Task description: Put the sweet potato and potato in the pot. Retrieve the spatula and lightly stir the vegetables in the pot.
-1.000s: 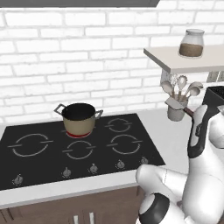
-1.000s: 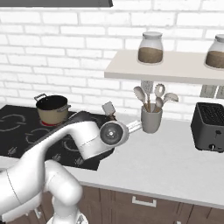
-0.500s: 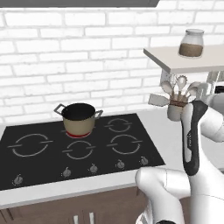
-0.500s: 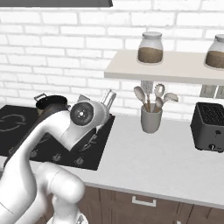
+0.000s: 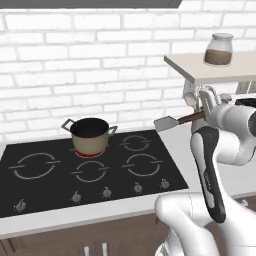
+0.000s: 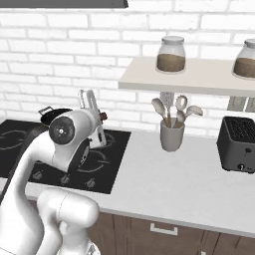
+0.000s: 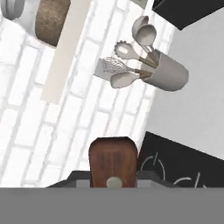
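My gripper (image 5: 203,113) is shut on the spatula's reddish-brown handle (image 5: 190,118). It holds the spatula level in the air, with the grey blade (image 5: 166,123) pointing left over the cooktop's back right corner. The tan pot (image 5: 90,135) stands on the lit back burner, well left of the blade; its inside looks dark. Sweet potato and potato are out of view. From the right base, the gripper (image 6: 92,106) rises above the arm, the handle's end (image 6: 103,116) beside it and the pot (image 6: 51,114) behind. The hand view has the handle (image 7: 113,161) between the fingertips (image 7: 113,180).
A grey utensil holder (image 6: 172,135) with spoons and a whisk stands on the counter right of the black cooktop (image 5: 45,192). A black toaster (image 6: 240,144) sits further right. A shelf (image 6: 199,82) with jars (image 6: 171,54) hangs above the holder.
The arm has swung the spatula left toward the cooktop. The pot has not moved.
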